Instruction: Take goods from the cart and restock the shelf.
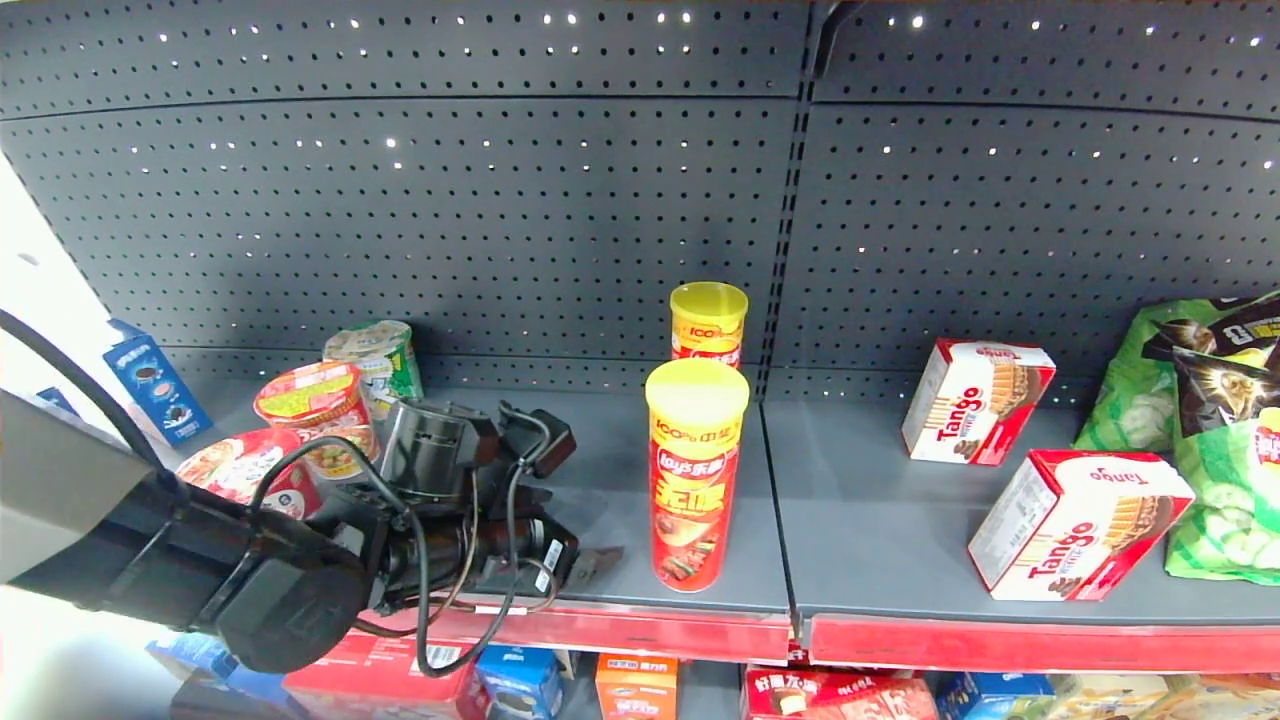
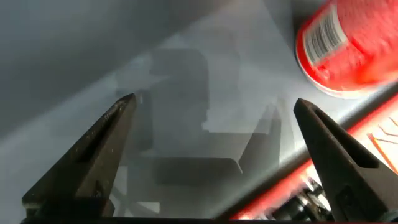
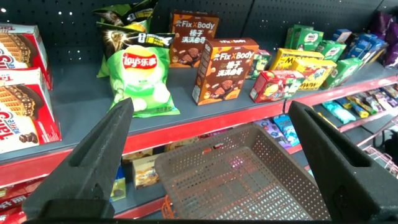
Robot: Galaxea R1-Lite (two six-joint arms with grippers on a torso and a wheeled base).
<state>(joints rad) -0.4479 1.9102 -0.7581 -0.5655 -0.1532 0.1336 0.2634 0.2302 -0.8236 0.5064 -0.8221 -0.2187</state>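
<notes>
A tall red chip can (image 1: 693, 480) with a yellow lid stands near the front of the grey shelf (image 1: 850, 520), and a second one (image 1: 707, 322) stands behind it. My left gripper (image 1: 600, 560) lies low over the shelf's front edge, just left of the front can. It is open and holds nothing (image 2: 214, 102), and the can's base (image 2: 348, 50) is off to one side of it. My right gripper (image 3: 212, 104) is open and empty above the cart's brown mesh basket (image 3: 242, 174).
Cup noodles (image 1: 318, 400) crowd the shelf behind my left arm. Two wafer boxes (image 1: 975, 400) and green chip bags (image 1: 1210, 430) sit on the right section. Bare shelf lies between the cans and the boxes. Chocolate boxes (image 3: 225, 70) stand farther along.
</notes>
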